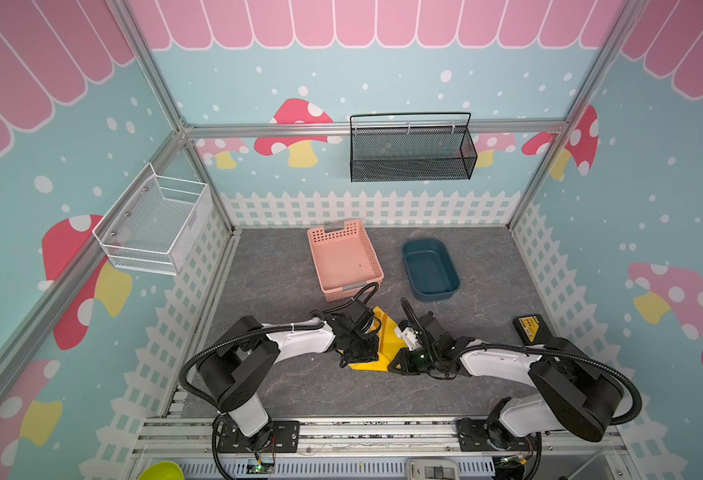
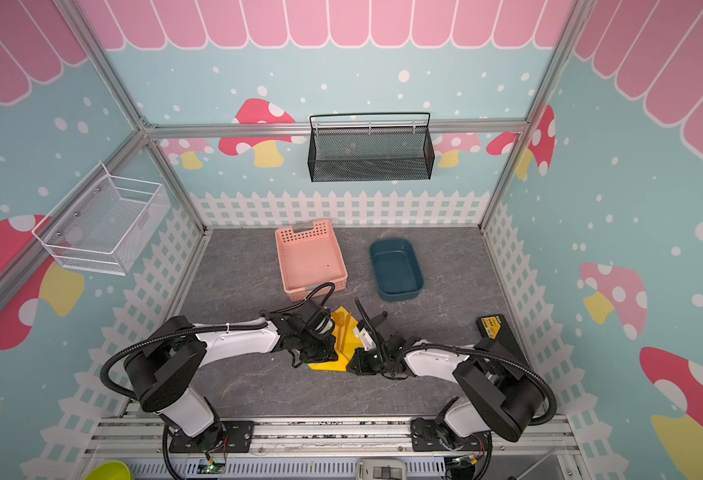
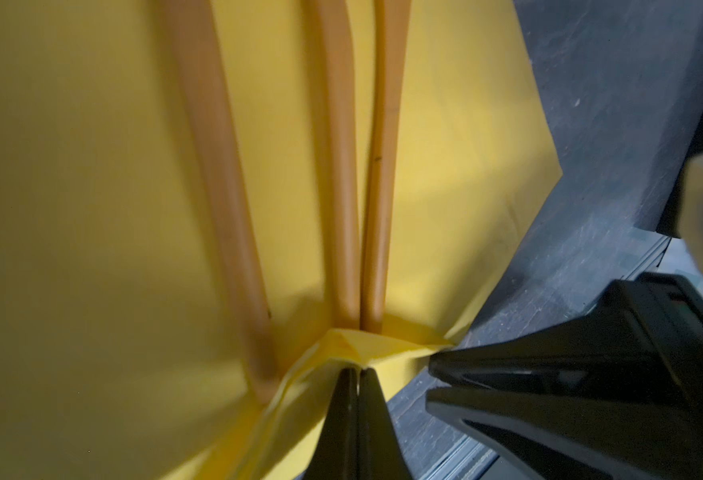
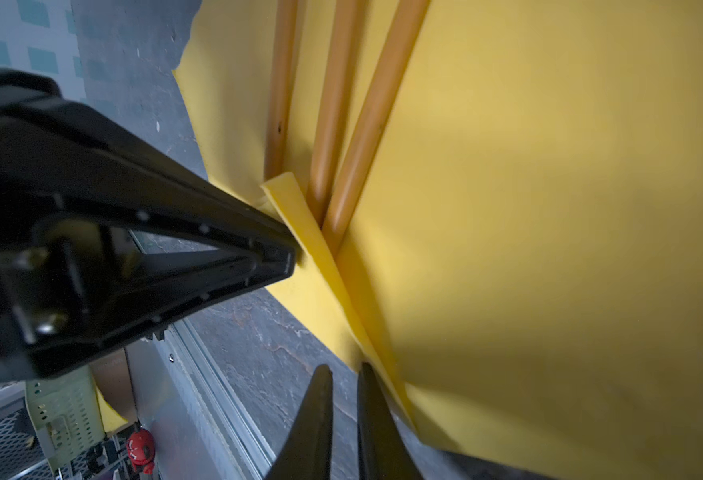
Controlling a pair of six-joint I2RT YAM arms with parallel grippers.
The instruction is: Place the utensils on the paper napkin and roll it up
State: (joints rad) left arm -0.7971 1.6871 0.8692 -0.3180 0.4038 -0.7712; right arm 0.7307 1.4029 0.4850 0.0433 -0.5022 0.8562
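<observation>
Mushroom pictures cover the walls, and the grey table (image 1: 300, 386) sits below them. Near the front of it, between the two arms, lies the paper napkin (image 1: 388, 337). It is bright yellow. The utensils (image 3: 343, 187) lie on top of it, three orange sticks side by side. Their long way runs from the front of the table to the back, away from both claws.

The left claw (image 3: 358, 372) is pinched tight on the front edge of the napkin. That edge is folded up right at the handle ends. The right claw (image 4: 346, 370) is just beside it, at the same edge, toward the napkin's corner. Its jaws stand a little apart, and no paper seems to sit between them.

The left claw is nearer to the handles. The roll will likely have to go sideways, across the sticks, so that the paper wraps them along their whole length.
</observation>
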